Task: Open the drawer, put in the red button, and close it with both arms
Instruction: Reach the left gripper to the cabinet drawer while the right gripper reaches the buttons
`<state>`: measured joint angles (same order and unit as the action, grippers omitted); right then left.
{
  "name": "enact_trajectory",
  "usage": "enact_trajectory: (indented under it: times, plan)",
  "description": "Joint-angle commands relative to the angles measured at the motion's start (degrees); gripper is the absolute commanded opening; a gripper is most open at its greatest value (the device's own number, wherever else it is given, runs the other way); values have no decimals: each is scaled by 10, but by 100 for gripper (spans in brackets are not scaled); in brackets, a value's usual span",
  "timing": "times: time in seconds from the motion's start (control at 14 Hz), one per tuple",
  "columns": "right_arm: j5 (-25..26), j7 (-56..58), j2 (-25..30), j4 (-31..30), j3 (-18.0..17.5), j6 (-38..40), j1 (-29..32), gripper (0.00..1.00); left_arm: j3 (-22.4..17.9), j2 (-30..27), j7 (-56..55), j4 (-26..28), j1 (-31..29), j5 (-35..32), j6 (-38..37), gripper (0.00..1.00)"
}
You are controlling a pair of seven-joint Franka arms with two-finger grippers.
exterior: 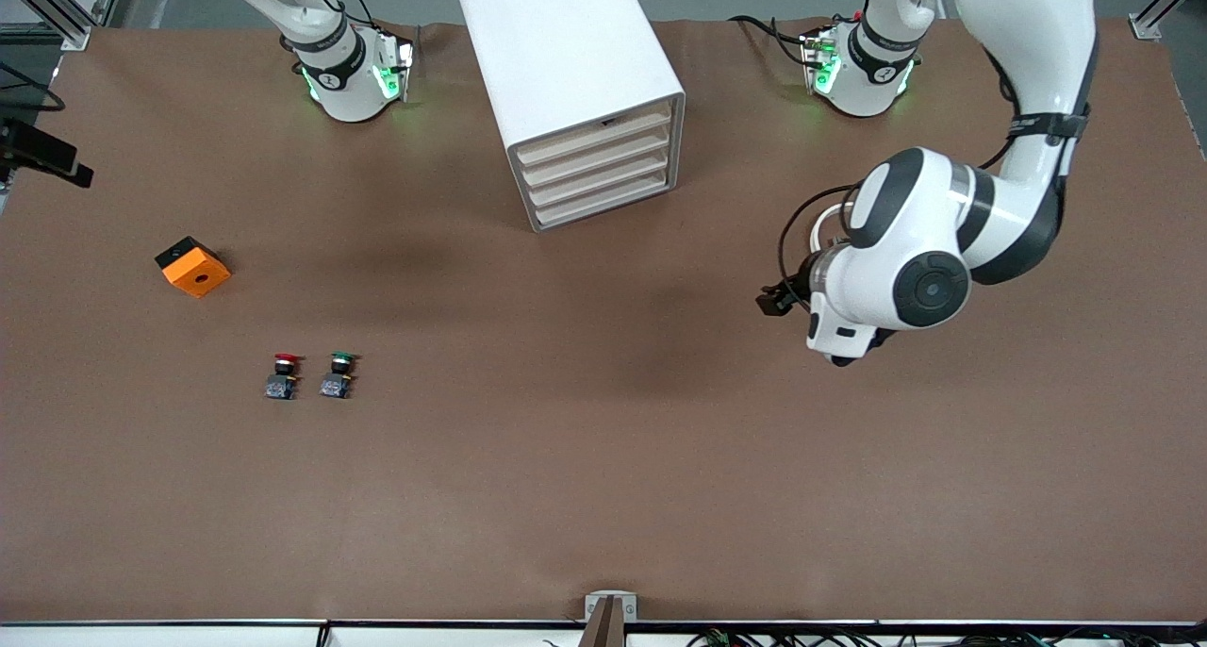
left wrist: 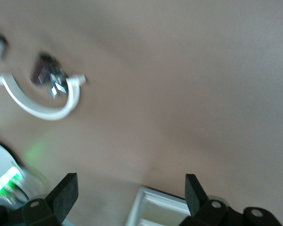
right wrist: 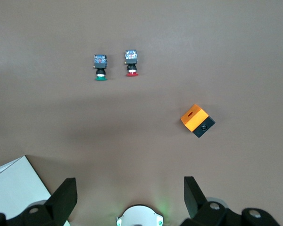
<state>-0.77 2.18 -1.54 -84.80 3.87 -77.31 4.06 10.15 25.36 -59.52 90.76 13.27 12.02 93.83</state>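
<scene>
The red button (exterior: 283, 375) stands on the brown table toward the right arm's end, beside a green-capped one (exterior: 338, 374); the right wrist view shows the red button (right wrist: 131, 62) too. The white drawer cabinet (exterior: 566, 62) sits between the arm bases, and its drawers (exterior: 599, 161) are all shut. My left arm's hand (exterior: 853, 298) hangs over the table beside the cabinet, toward the left arm's end. My left gripper (left wrist: 130, 190) is open and empty, with the cabinet off to one side. My right gripper (right wrist: 129, 190) is open and empty, high over the table.
An orange block (exterior: 193, 267) with a black side lies toward the right arm's end, farther from the front camera than the buttons. The right wrist view also shows the orange block (right wrist: 197, 120) and the green button (right wrist: 100, 67).
</scene>
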Motion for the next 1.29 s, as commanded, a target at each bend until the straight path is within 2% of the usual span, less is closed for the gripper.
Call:
enact_trajectory:
  times: [0.0, 0.14, 0.21, 0.36, 0.5, 0.71, 0.93, 1.21]
  plan:
    - [6, 11, -68, 11, -9, 1, 13, 100, -1, 40, -123, -41, 8, 68, -11, 100]
    - [13, 31, -84, 20, -7, -29, 18, 100, 0, 80, -231, -82, 15, 119, -12, 100]
    - [31, 47, -88, 21, -7, -63, 17, 100, 0, 91, -260, -88, 17, 143, -12, 100]
    - [36, 35, -89, 21, -7, -83, 16, 100, 0, 106, -311, -95, 26, 190, -17, 100]
    - [30, 31, -91, 12, -6, -118, 20, 100, 0, 124, -355, -96, 32, 230, -51, 100]
    - [5, 31, -108, -35, -7, -194, 35, 100, 0, 158, -417, -95, 40, 288, -119, 100]
    - [-1, -6, -130, -83, -7, -274, 33, 100, 0, 199, -509, -94, 43, 317, -176, 100]
    - [-5, -12, -175, -89, -10, -327, 24, 100, 3, 209, -546, -75, 58, 328, -232, 100]
